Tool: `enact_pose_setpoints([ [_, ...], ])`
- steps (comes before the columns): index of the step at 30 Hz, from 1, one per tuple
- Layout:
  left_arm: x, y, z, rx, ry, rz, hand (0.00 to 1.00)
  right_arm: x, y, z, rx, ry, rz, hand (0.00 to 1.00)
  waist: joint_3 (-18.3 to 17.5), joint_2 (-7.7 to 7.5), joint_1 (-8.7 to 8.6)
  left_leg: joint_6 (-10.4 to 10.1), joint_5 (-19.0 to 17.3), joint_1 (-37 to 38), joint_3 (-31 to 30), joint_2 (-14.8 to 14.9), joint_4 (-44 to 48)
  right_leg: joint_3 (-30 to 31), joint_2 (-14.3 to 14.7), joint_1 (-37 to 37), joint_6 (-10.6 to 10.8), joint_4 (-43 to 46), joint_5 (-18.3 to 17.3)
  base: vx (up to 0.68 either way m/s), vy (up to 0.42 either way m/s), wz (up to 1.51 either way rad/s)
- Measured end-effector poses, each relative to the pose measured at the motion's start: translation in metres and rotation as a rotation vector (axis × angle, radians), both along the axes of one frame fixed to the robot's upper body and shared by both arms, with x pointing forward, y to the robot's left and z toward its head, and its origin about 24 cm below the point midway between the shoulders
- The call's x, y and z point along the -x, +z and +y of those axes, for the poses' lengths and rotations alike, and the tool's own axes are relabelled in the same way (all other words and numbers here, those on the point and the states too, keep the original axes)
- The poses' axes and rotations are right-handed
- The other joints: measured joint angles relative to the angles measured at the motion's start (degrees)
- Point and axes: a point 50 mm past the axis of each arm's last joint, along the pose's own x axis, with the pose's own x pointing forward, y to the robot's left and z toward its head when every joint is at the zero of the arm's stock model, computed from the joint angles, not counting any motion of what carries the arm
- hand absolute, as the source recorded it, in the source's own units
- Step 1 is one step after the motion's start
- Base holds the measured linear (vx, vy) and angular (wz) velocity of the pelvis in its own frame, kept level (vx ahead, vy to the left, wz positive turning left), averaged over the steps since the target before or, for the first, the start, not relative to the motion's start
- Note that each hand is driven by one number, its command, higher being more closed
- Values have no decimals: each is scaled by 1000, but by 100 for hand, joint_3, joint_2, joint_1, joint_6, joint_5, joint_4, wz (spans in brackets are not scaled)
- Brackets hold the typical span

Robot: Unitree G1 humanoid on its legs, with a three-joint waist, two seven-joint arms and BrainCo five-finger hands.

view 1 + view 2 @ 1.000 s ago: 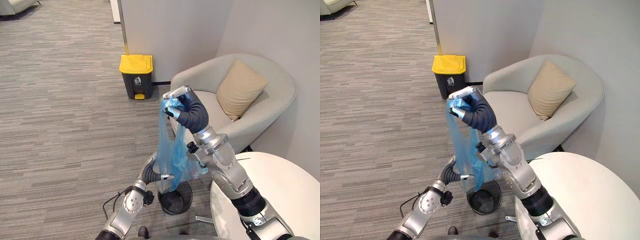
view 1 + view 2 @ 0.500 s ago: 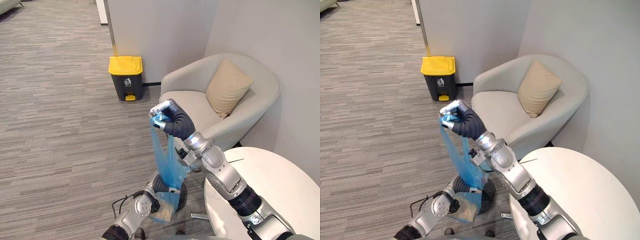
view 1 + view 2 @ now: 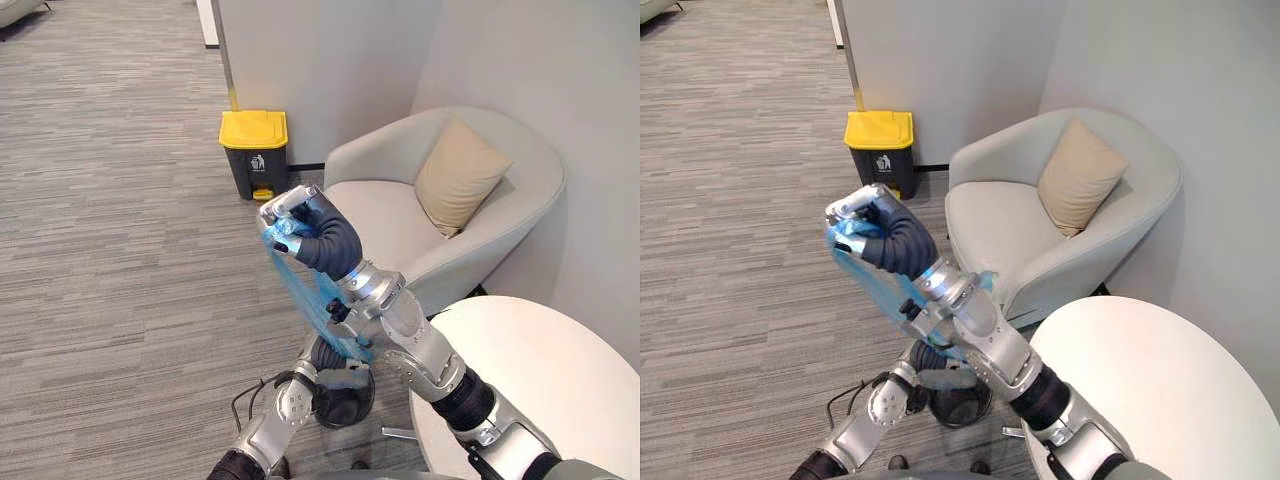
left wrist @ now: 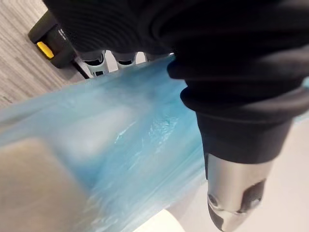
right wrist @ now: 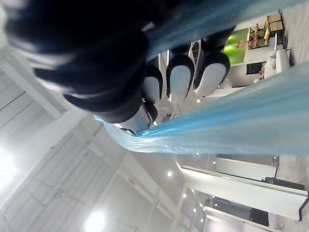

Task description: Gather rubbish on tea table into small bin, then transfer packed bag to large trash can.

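right robot hand [image 3: 303, 226] clenched on blue bag [image 3: 312, 292]; left robot hand [image 4: 227, 87] — grip unclear

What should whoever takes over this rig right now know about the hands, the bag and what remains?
Right hand: shut on the top of the blue rubbish bag, held raised.
Left hand: low against the bag's bottom, just above the small black bin; grip unclear.
Done: the bag appears lifted out of the bin.
Left: carry it across the floor to the yellow-lidded trash can by the wall, whose lid is closed, and drop it in.
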Motion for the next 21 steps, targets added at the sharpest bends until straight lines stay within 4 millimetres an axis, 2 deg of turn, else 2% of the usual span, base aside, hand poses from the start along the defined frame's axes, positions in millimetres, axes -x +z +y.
enact_pose_setpoints([
  [7, -6, 3, 6, 7, 134, -26, 0, 6, 0, 9, -21, 33, 24, 100, 0, 0, -3, 0, 1, 70, -7, -7, -5, -5, -8, 3, 48, 72, -40, 0, 0, 0],
  [8, -9, 4, 6, 7, 148, -34, 100, 8, -1, 12, -17, 48, 27, 100, 0, 0, -4, 0, 1, 71, -10, -8, -6, -6, -10, 1, 68, 78, -58, 0, 0, 0],
  [15, -18, 10, 2, 2, 170, -67, 100, 13, -4, 20, -22, 82, 51, 100, -21, -31, -11, -13, 10, 31, -83, 13, -4, -67, -48, 8, 32, 45, -33, 0, 0, 5],
  [21, -21, 5, -3, 20, 158, -29, 100, 16, -14, 24, -12, 99, 105, 100, -60, -88, -29, -32, 28, -14, -87, 14, 30, -70, -44, 16, 8, 3, -12, 0, 0, 0],
])
